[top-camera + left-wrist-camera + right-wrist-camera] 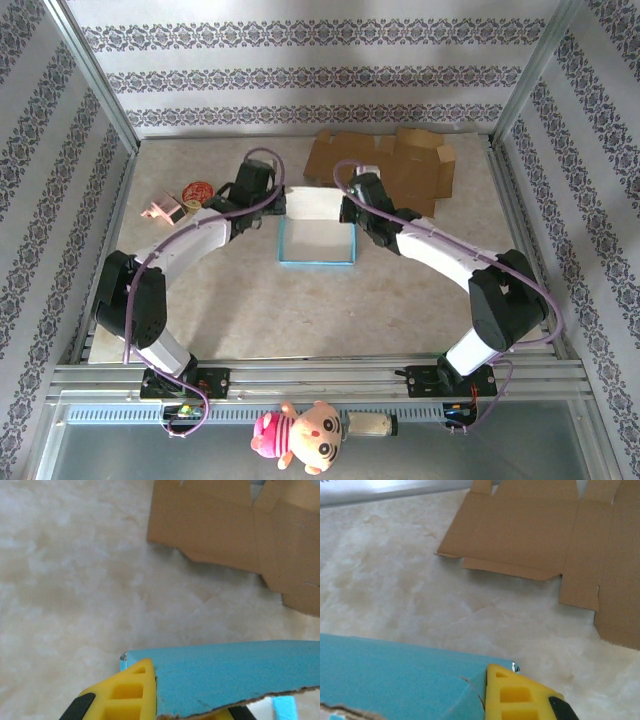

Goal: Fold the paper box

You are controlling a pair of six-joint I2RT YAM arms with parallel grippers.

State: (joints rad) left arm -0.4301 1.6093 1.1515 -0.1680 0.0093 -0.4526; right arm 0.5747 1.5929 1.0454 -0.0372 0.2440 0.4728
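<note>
The paper box is a shallow blue tray with a white inside, lying in the middle of the table; its back panel stands up. My left gripper is at the box's back left corner and my right gripper at its back right corner. In the left wrist view the left gripper is shut on the blue box wall, a yellow finger pressed against it. In the right wrist view the right gripper is likewise shut on the blue wall, its yellow finger at the corner.
A flat brown cardboard blank lies just behind the box at the back right, also seen ahead of both wrists. A pink toy and a red round item sit at the left. A plush doll hangs off the front rail.
</note>
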